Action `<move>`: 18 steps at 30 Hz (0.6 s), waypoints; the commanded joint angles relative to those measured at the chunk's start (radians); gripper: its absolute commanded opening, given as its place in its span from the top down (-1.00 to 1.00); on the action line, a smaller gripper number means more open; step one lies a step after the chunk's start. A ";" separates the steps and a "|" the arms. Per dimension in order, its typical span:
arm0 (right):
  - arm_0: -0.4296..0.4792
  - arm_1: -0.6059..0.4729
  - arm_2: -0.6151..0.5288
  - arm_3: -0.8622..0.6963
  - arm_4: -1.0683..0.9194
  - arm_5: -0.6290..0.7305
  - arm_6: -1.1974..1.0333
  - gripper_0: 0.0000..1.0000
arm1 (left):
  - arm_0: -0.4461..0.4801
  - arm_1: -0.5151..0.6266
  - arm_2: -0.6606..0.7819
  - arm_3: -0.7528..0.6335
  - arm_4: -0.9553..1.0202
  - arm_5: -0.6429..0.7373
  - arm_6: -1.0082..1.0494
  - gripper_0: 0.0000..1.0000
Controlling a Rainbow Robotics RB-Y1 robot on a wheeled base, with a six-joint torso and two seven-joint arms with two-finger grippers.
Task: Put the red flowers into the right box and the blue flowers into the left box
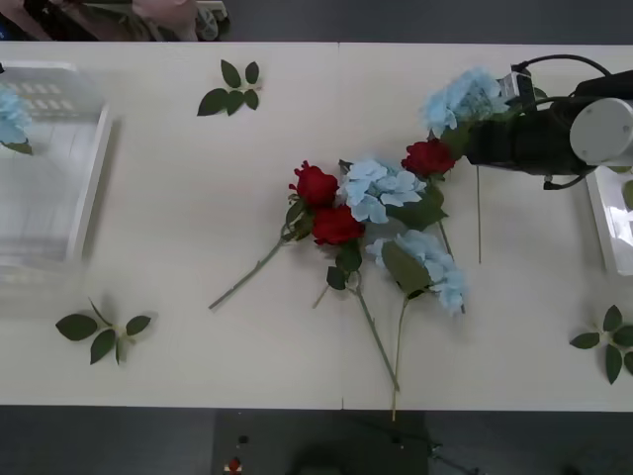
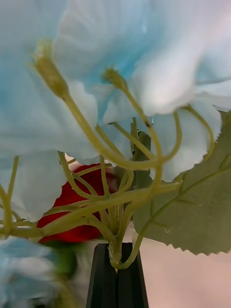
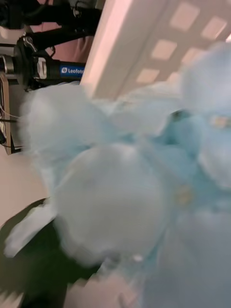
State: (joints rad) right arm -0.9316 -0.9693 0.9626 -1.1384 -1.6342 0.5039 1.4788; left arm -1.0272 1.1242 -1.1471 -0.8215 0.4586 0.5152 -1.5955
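Note:
My right gripper (image 1: pixel 471 137) reaches in from the right at the far side of the table. Its black fingers (image 2: pixel 117 281) are shut on the stem cluster of a blue flower (image 1: pixel 461 97) (image 2: pixel 110 86). A red flower (image 1: pixel 427 156) (image 2: pixel 72 204) lies just beside and under it. Two more red flowers (image 1: pixel 315 185) (image 1: pixel 336 226) and two blue flowers (image 1: pixel 381 188) (image 1: pixel 435 267) lie tangled at the table's middle. The left box (image 1: pixel 69 168) (image 3: pixel 125 43) stands at the far left with a blue flower (image 1: pixel 10 119) (image 3: pixel 125 192) over it, very close to the left wrist camera. The right box (image 1: pixel 613 223) shows at the right edge.
Bloomless green leaf sprigs lie at the back centre (image 1: pixel 232 89), front left (image 1: pixel 104 332) and front right (image 1: pixel 608 341). Long stems (image 1: pixel 376 336) trail toward the table's front edge. Bare tabletop separates the flower pile from the left box.

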 commanded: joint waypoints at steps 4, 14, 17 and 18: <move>-0.013 -0.066 -0.099 -0.222 -0.355 -0.079 0.166 1.00 | -0.019 0.051 0.024 -0.090 0.002 -0.006 -0.014 -1.00; -0.013 0.015 -0.177 -0.402 -0.397 -0.080 0.584 1.00 | -0.025 0.172 0.027 -0.377 0.279 -0.006 -0.041 -1.00; -0.013 0.084 -0.203 -0.397 -0.411 -0.080 0.643 1.00 | -0.024 0.178 0.027 -0.481 0.417 -0.006 -0.049 -1.00; -0.013 0.121 -0.223 -0.385 -0.411 -0.080 0.669 1.00 | -0.019 0.177 0.030 -0.539 0.494 -0.006 -0.050 -1.00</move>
State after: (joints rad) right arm -0.9311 -0.9216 0.7832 -1.5228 -2.0331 0.4255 2.0457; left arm -1.0273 1.2781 -1.1195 -1.2834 0.8520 0.5150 -1.5986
